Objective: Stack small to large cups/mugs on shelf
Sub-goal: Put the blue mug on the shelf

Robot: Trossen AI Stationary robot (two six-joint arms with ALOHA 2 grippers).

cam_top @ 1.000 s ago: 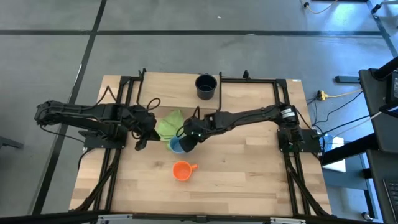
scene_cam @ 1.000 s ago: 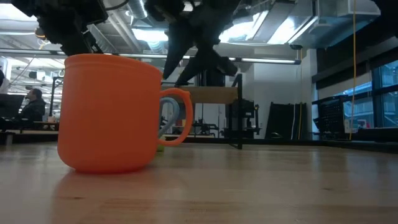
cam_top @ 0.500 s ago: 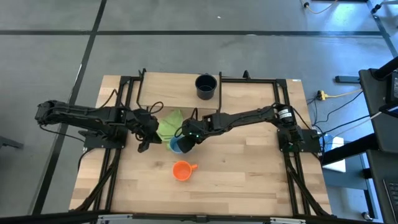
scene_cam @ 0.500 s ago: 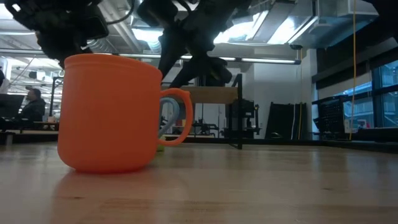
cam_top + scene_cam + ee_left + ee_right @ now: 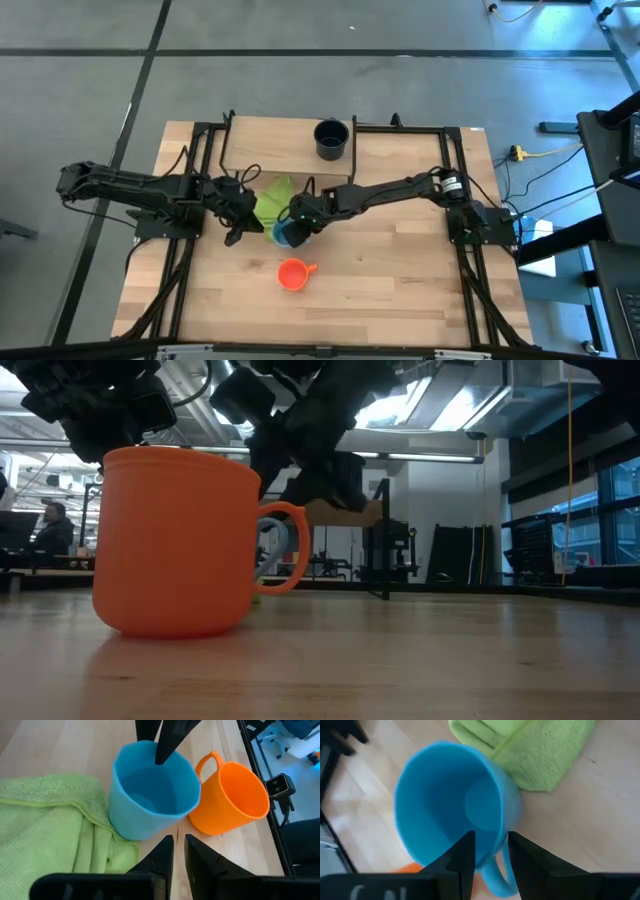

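Note:
The light blue mug [image 5: 283, 233] stands on the table beside the green cloth [image 5: 272, 200] and shows in the left wrist view [image 5: 152, 795] and the right wrist view [image 5: 450, 805]. My right gripper [image 5: 296, 224] is over its rim and part open. My left gripper [image 5: 241, 214] hovers shut just left of the cloth, touching nothing, its fingertips [image 5: 177, 840] short of the blue mug. The orange mug [image 5: 292, 273] stands upright nearer the table's near edge [image 5: 180, 540]. The dark navy mug [image 5: 331, 138] stands on the shelf [image 5: 270, 148]. My right gripper is at the light blue mug's rim wall just above the handle [image 5: 492, 847], not yet holding it. One finger [image 5: 465, 855] is inside the mug and one [image 5: 522, 852] outside. The fingers come from above, slanting in from the table's right. The mug's base rests on the table.
The green cloth lies against the blue mug's left and far side. The orange mug sits a short way toward the near edge from the blue one. Black frame rails [image 5: 200, 180] run along both table sides. Bare wood lies right of the mugs [image 5: 400, 260].
My right gripper has edged left and down onto the blue mug's rim. My left gripper has come down a little. The mugs have stayed where they were.

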